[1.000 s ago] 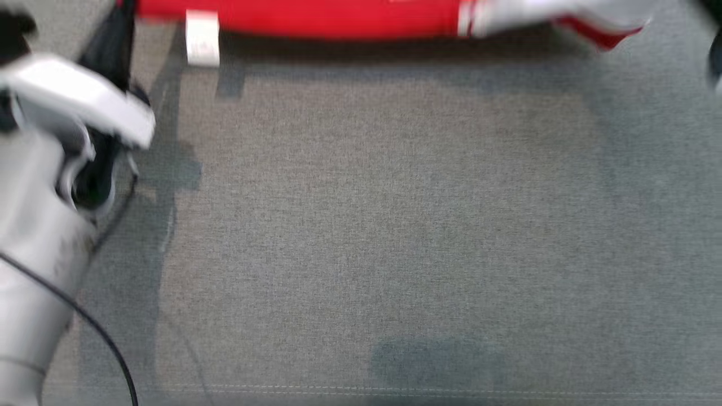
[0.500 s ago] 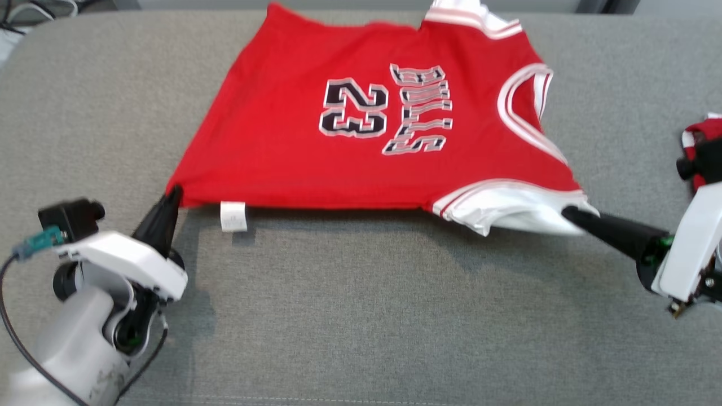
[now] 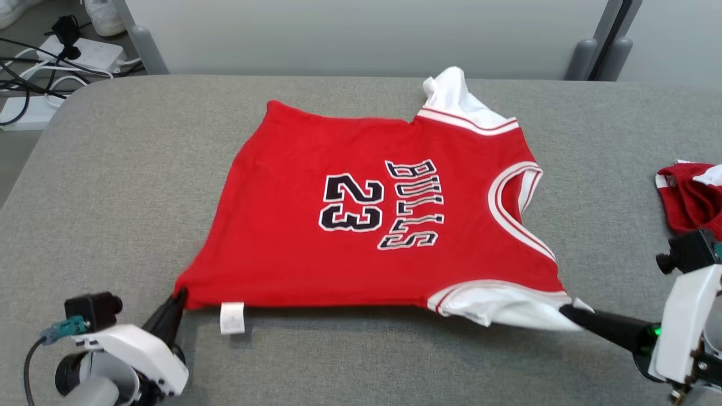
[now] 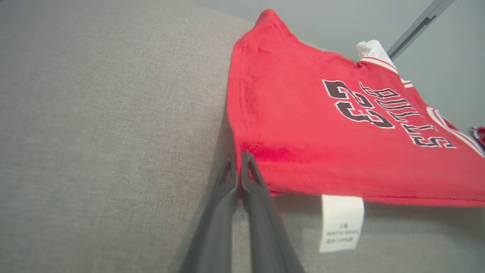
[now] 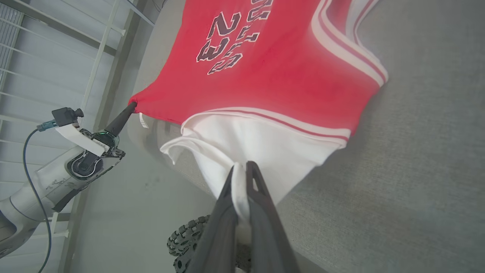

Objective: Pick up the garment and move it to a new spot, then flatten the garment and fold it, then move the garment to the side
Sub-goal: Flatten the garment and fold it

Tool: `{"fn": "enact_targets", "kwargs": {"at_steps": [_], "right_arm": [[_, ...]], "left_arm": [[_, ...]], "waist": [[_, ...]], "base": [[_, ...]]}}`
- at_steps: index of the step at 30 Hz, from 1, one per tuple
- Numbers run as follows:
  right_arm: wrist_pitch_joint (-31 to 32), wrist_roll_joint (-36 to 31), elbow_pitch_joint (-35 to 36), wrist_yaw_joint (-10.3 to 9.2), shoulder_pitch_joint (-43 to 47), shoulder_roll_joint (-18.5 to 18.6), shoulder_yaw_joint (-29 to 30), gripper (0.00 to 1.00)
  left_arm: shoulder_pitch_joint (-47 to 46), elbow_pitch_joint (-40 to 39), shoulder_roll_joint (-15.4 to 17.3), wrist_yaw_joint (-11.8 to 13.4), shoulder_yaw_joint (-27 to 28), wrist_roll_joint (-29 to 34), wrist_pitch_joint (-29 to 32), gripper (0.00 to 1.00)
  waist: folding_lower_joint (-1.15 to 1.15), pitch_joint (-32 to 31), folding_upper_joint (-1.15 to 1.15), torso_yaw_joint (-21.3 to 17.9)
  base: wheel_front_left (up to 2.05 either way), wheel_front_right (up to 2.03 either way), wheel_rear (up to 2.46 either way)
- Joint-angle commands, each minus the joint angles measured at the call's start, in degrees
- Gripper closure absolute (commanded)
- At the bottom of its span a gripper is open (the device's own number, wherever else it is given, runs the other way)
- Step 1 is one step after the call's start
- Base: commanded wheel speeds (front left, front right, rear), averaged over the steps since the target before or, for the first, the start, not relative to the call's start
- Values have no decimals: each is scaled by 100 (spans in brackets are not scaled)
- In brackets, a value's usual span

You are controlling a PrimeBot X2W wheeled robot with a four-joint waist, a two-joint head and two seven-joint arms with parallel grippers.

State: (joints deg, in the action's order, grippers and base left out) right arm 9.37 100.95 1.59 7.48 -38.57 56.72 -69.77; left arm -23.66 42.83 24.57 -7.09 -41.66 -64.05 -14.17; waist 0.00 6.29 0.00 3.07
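Red jersey lies spread, print up, on the grey padded surface. All of it sits ahead of both grippers, with the near edge strung between them and a shadow under it, so that edge looks slightly raised. Left gripper has fingers together, pinched on the red hem corner at its tips. White care tag hangs just inboard. Right gripper is clamped on the white armhole fabric, cloth bunched between its fingers. Hem-to-neck axis runs crosswise from the left gripper to the right; neither arm is nearer. Likely next: a two-arm pull or fold along the fingers' direction. A second red cloth lies beyond the right gripper, apart from the jersey.
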Motion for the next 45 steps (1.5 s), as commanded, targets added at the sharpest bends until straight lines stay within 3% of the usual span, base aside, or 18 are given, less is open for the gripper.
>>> {"fn": "enact_targets", "kwargs": {"at_steps": [1,6,10,13,16,19,21,22,23,25,27,29,31,35,45], "right_arm": [[43,68,121,1,211,300,26,100],[402,305,411,1,379,576,-93,100],[805,501,632,1,472,798,-202,100],[1104,532,793,1,416,1024,-253,100],[1295,430,850,1,96,1129,-252,100],[1637,184,486,1,-645,961,-122,100],[1698,163,-82,1,-1405,583,184,100],[1472,-20,-511,1,-1944,325,457,100],[1040,-367,-1009,1,-2557,35,775,100],[-389,-1323,-2090,1,-3912,-557,1547,100],[-1634,-1995,-2932,1,-4886,-1154,2085,100],[-2097,-2403,-3333,1,-5328,-1573,2177,100],[-1997,-2598,-3572,1,-5394,-1845,1985,100],[-1710,-2481,-3557,1,-5226,-1861,1847,100],[-1059,-1645,-2331,1,-4243,-1220,1581,100]], "left_arm": [[-78,-102,317,-39,165,39,7,100],[127,-624,716,-38,-132,52,770,100],[257,-1508,1232,9,-321,-28,1638,100],[281,-2463,1781,38,-419,-239,2528,100],[127,-3402,2169,40,-401,-834,3577,100],[-453,-3898,2178,110,-349,-1658,4814,100],[-1100,-3797,1943,358,-268,-2175,5594,100],[-1648,-3606,1806,448,-122,-2088,5638,100],[-2316,-3391,1670,413,92,-1690,5299,100],[-3895,-2930,1341,272,829,-226,3218,100],[-4992,-2545,839,185,1508,508,1151,100],[-5487,-2198,573,49,1511,881,292,100],[-5687,-1684,475,-25,1211,1119,66,100],[-5580,-1443,490,-35,930,819,22,100],[-4318,-828,805,-38,328,-279,-70,100]], "waist": [[0,-12,0,7],[0,50,0,26],[0,235,0,40],[0,492,0,67],[0,917,0,109],[0,1500,0,174],[0,1892,0,226],[0,2076,0,254],[0,2247,0,266],[0,2573,0,256],[0,2648,0,236],[0,2486,0,189],[0,2279,0,63],[0,2346,0,-48],[0,2742,0,-308]], "base": [[0,0,0],[0,0,0],[0,0,0],[0,0,0],[0,0,0],[0,0,0],[0,0,0],[0,0,0],[0,0,0],[0,0,0],[0,0,0],[0,0,0],[0,0,0],[0,0,0],[0,0,0]]}}
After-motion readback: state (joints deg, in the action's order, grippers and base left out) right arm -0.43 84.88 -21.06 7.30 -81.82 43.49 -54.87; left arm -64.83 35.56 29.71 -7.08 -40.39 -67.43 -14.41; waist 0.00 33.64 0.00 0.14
